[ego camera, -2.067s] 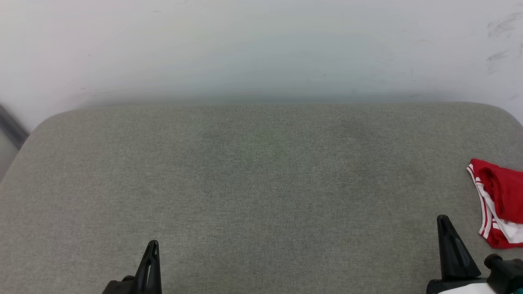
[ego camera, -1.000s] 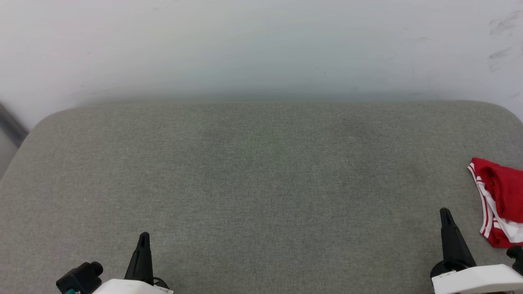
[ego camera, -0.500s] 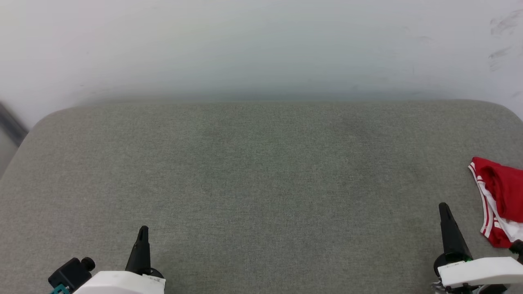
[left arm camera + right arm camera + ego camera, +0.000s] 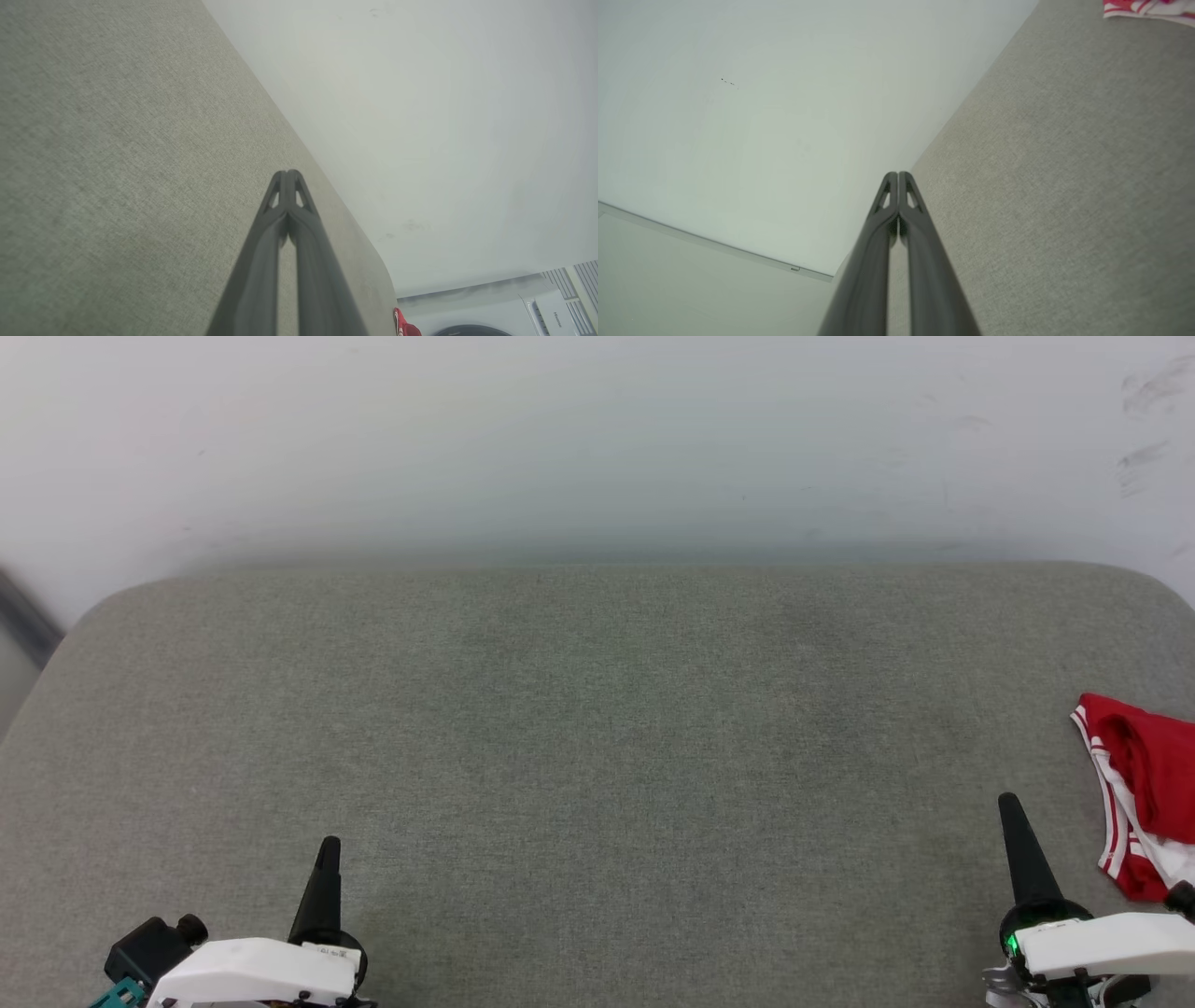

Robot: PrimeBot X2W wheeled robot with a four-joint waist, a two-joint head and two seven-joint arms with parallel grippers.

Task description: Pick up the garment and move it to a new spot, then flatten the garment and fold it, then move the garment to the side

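Both arms have eased forward: the left end effector and the right end effector reach slightly farther out, and the white left forearm and right forearm have entered view

Matt, coarse-woven grey cloth covers the tabletop under the left end effector and right end effector, whose fingers are smooth dark plastic; the shirt right of the latter is soft cloth.

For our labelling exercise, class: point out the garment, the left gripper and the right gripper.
garment (image 4: 1155, 773), head view, on its red body fabric.
left gripper (image 4: 288, 173), left wrist view, between the shut fingertips.
right gripper (image 4: 898, 174), right wrist view, between the shut fingertips.
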